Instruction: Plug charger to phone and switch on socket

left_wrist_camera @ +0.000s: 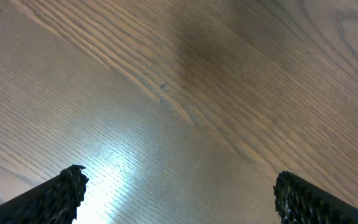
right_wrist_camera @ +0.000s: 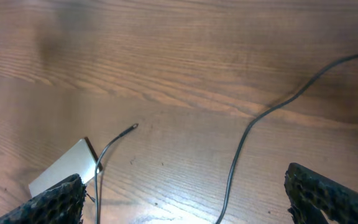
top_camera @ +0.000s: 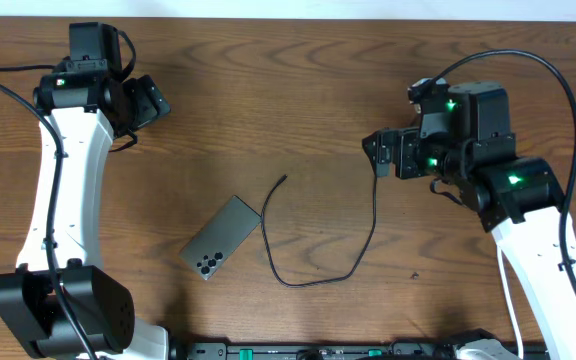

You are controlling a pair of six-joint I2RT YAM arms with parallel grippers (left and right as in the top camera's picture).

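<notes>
Presently left gripper (left_wrist_camera: 179,182) and right gripper (right_wrist_camera: 184,182) gape empty; charger (top_camera: 373,215) tip, loose mid-frame near phone (top_camera: 221,237), may skid when pinched.

— Where do we have the left arm (top_camera: 68,170)?
— It rises from its base at our near left and reaches away. The left gripper (top_camera: 153,100) turns inward, its fingertips (left_wrist_camera: 70,186) spread wide.
— And the right arm (top_camera: 533,235)?
— Mirrored, wrist bent inward. The right gripper (top_camera: 376,152) has its fingertips (right_wrist_camera: 61,196) well apart too. From overhead we can barely make out either jaw gap.
</notes>
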